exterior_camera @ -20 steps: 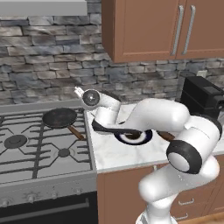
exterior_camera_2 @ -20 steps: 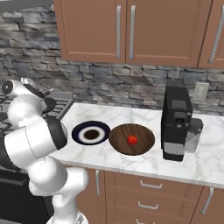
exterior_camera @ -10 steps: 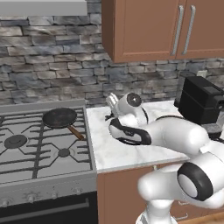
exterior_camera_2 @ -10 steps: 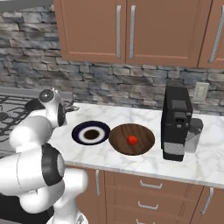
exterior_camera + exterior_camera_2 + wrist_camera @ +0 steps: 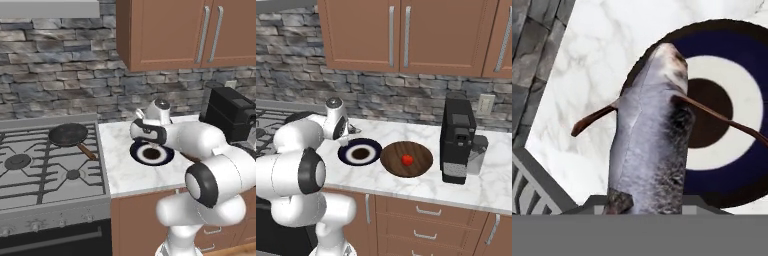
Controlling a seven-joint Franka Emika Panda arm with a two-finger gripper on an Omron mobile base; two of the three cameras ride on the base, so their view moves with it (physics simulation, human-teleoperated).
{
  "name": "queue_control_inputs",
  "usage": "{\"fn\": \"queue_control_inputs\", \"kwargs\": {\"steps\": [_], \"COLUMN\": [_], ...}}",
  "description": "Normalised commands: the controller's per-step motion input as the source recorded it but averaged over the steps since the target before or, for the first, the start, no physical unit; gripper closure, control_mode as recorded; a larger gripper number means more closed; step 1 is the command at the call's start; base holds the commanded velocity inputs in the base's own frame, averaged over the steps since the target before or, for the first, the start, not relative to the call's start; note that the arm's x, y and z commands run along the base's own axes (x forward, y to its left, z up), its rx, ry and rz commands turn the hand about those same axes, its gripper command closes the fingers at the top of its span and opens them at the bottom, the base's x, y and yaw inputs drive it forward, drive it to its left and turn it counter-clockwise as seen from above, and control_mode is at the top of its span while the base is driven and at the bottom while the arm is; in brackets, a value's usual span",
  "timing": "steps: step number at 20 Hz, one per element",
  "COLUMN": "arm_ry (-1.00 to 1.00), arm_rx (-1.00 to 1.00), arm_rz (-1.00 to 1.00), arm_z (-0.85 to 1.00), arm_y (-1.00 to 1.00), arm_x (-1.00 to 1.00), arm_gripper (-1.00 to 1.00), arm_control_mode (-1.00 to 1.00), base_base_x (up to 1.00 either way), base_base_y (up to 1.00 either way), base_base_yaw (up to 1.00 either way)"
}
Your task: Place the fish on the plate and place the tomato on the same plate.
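Gripper [image 5: 643, 202] clamped on the fish [image 5: 649, 140], held above the far rim of the plate [image 5: 739, 107] on the bench [image 5: 496, 175]. Tomato [image 5: 406, 159] sits in brown bowl [image 5: 421, 165], just beside plate.

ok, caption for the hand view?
Fish held in the claw, hanging over the plate's edge.
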Motion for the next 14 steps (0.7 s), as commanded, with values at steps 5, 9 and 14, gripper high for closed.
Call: {"fn": "queue_control_inputs", "kwargs": {"steps": [5, 9, 14], "arm_ry": [0.09, 0.03, 0.03], "arm_rx": [-0.05, -0.01, -0.01], "arm_rz": [0.00, 0.00, 0.00], "arm_z": [-0.61, -0.49, -0.54], "arm_y": [-0.27, -0.24, -0.18], "arm_x": [0.05, 0.05, 0.13], "arm_gripper": [1.00, 1.00, 1.00], "arm_control_mode": [-1.00, -1.00, -1.00], "base_base_x": [0.00, 0.00, 0.00], "base_base_y": [0.00, 0.00, 0.00], "base_base_yaw": [0.00, 0.00, 0.00]}}
